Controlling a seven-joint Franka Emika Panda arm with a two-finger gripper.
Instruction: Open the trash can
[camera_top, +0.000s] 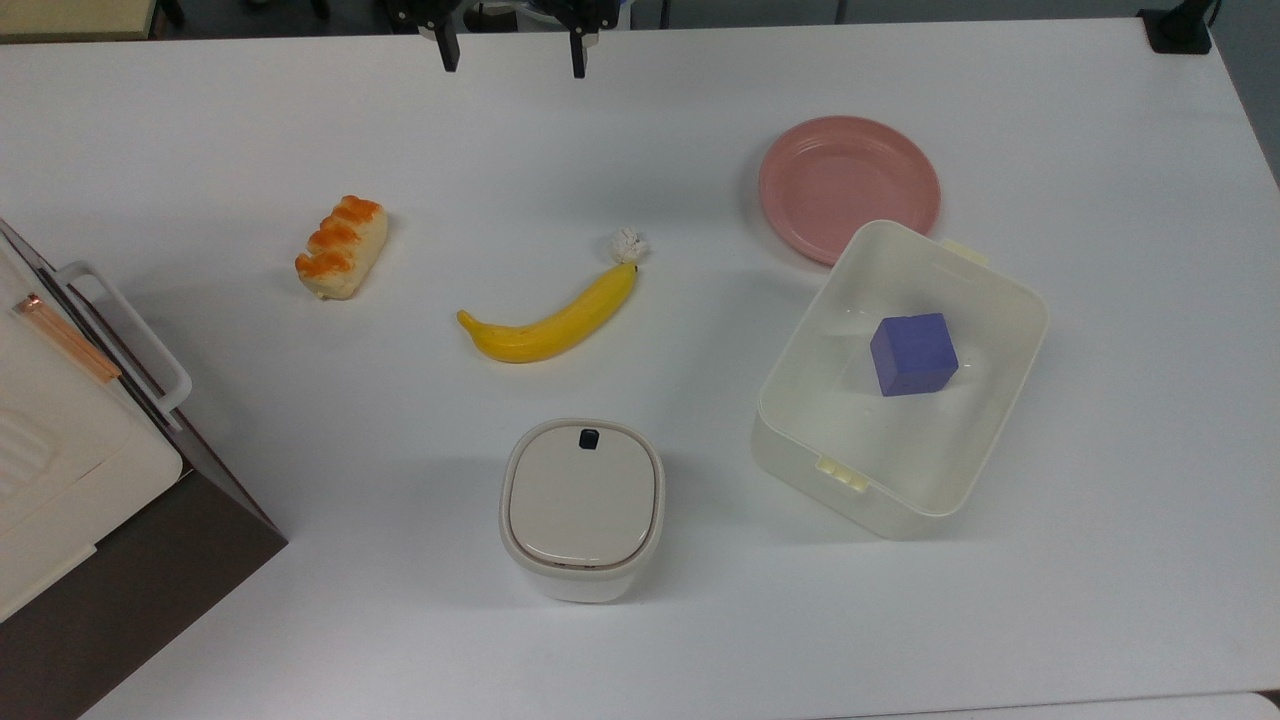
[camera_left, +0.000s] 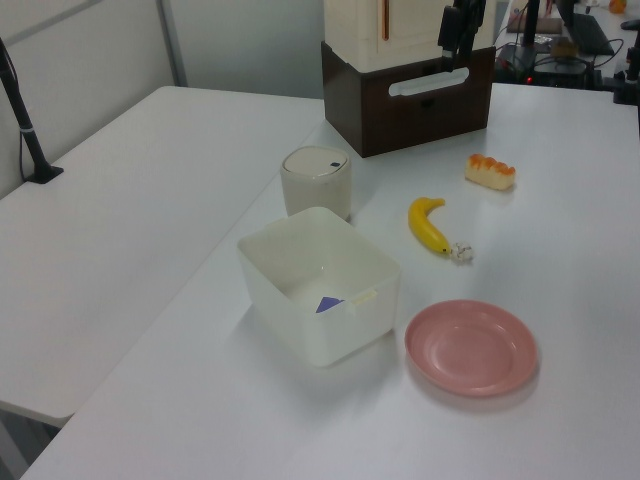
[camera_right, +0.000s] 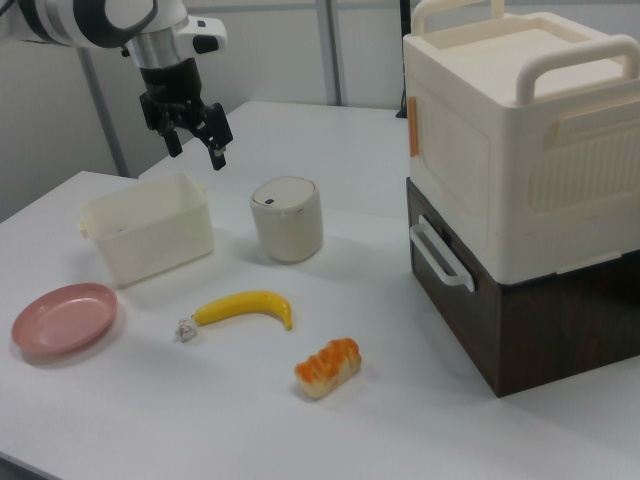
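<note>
The trash can (camera_top: 583, 508) sits at the near edge of the white table (camera_top: 1100, 600) in the top view, lid down flat, with its little black button (camera_top: 589, 437) on top. Just past it lies a banana (camera_top: 553, 320), and a big white tub (camera_top: 900, 380) stands at the top view's right. Far back, the gripper (camera_top: 512, 50) hangs in the air with its two fingers wide apart, holding nothing.

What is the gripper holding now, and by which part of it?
Nothing. The black two-finger gripper hangs open in the air, jaws apart, above the white table.
</note>
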